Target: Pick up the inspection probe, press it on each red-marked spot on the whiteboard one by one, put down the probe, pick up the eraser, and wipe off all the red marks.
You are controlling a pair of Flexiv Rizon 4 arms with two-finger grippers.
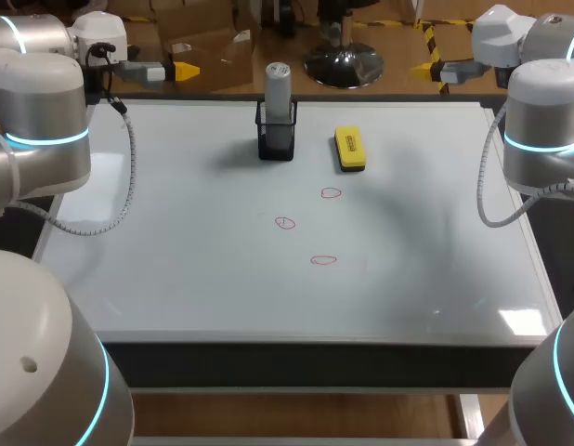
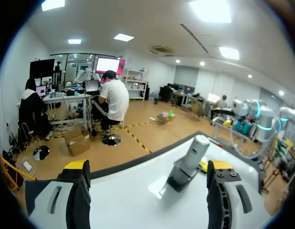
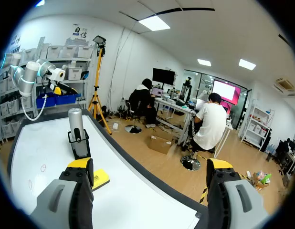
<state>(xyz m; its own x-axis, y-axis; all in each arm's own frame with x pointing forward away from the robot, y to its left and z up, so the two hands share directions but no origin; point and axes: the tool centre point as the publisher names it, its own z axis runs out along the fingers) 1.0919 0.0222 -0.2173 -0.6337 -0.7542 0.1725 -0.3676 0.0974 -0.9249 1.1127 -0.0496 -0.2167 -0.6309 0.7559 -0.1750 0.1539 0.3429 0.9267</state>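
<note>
The grey inspection probe [image 1: 278, 85] stands upright in a black holder [image 1: 276, 137] at the back of the whiteboard [image 1: 176, 232]. A yellow eraser [image 1: 349, 149] lies just right of the holder. Three small red marks [image 1: 332, 193] [image 1: 284, 223] [image 1: 323, 261] sit mid-board. My left gripper [image 1: 185, 70] hovers open beyond the back left corner, and the probe [image 2: 195, 152] shows ahead of it [image 2: 147, 176]. My right gripper [image 1: 423, 68] hangs open beyond the back right edge; its view [image 3: 150, 171] has the probe [image 3: 76, 125], eraser [image 3: 100, 177] and a mark [image 3: 43, 167] ahead.
Both arms' elbows [image 1: 45, 130] [image 1: 545, 130] rise over the board's left and right edges, with grey cables looping down beside them. The board's front edge [image 1: 306, 340] meets a dark table rim.
</note>
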